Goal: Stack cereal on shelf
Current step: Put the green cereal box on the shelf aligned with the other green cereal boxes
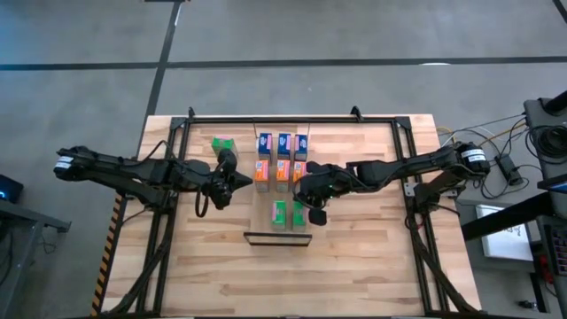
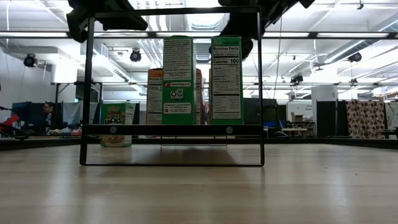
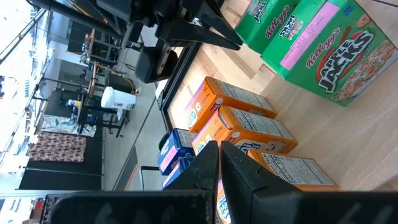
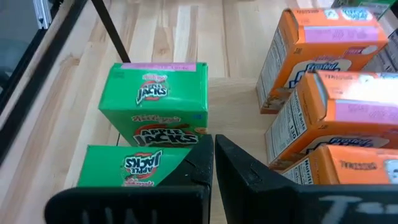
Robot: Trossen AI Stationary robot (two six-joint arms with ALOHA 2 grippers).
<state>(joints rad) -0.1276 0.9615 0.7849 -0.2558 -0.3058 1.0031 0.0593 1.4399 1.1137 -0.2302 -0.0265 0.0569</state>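
The shelf (image 1: pixel 276 197) is a pale wood strip in mid-table, with a dark lip (image 1: pixel 275 237) at its near end. On it stand three blue cereal boxes (image 1: pixel 283 142) at the far end, three orange ones (image 1: pixel 281 171) in the middle, and two green ones (image 1: pixel 290 215) upright near the lip. A third green box (image 1: pixel 222 143) stands on the tabletop left of the shelf. My left gripper (image 1: pixel 235 182) is shut, left of the orange boxes (image 3: pixel 249 124). My right gripper (image 1: pixel 307 193) is shut, just beyond the green pair (image 4: pixel 155 106), with nothing between its fingers (image 4: pixel 213 158).
A black tube frame (image 1: pixel 292 118) runs along the table's far edge and down both sides. In the low view the dark wire lip (image 2: pixel 171 129) stands in front of the two green boxes (image 2: pixel 202 81). Bare planks (image 1: pixel 283 283) lie toward the near edge.
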